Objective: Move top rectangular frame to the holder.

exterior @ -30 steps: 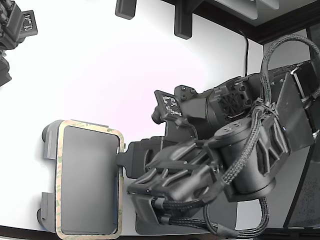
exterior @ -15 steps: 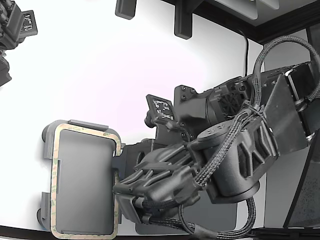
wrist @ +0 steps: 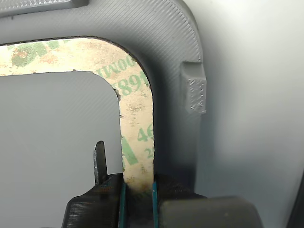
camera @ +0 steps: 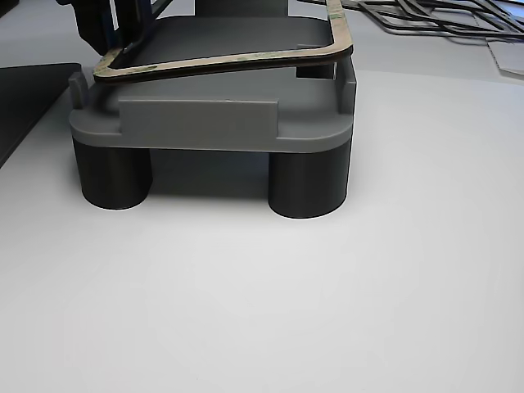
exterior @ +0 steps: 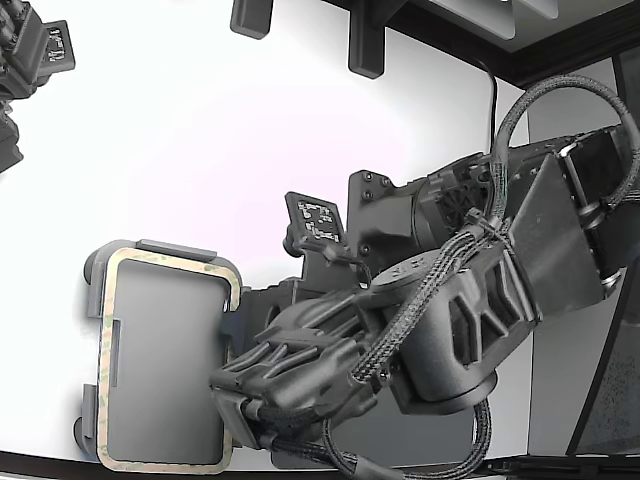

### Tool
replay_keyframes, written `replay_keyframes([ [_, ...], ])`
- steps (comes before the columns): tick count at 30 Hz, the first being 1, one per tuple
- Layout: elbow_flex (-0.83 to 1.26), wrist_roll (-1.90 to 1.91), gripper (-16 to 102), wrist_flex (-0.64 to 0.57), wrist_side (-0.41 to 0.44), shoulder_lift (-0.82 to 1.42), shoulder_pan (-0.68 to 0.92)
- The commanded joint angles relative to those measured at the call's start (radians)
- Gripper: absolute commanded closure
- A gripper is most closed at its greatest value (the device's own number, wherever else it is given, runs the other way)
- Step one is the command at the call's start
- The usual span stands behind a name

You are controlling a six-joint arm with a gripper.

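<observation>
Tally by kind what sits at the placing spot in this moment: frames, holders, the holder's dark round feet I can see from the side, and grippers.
Beige rectangular frame: 1
Light grey holder: 1
Dark round feet visible in the other view: 2
Gripper, fingers shut on the frame: 1
Total: 5

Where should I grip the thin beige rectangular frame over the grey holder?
On its long side strip, edge-on from outside, as the gripper holds the thin beige rectangular frame now. It is flat and hollow, tilted over the grey plastic holder, so only the strip offers purchase.
</observation>
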Motion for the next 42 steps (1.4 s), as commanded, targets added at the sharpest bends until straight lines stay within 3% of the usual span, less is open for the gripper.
replay_keyframes([
  [1,-0.025,0.002,97,0.005,0.003,0.018,-0.015],
  [23,0.020,-0.002,97,0.000,0.003,0.031,-0.018],
  [30,0.020,-0.005,89,-0.005,0.002,0.031,-0.018],
  [32,0.020,-0.008,80,-0.006,0.002,0.031,-0.018],
  [34,0.015,-0.012,57,-0.008,0.005,0.031,-0.018],
  [35,0.012,-0.015,40,-0.008,0.006,0.029,-0.018],
  [36,0.012,-0.018,-13,-0.008,0.006,0.028,-0.018],
  [37,0.009,-0.021,-9,-0.008,0.008,0.028,-0.018],
  [38,0.006,-0.025,-14,-0.011,0.009,0.026,-0.018],
  [42,-0.035,-0.066,-14,-0.011,0.044,0.018,-0.017],
])
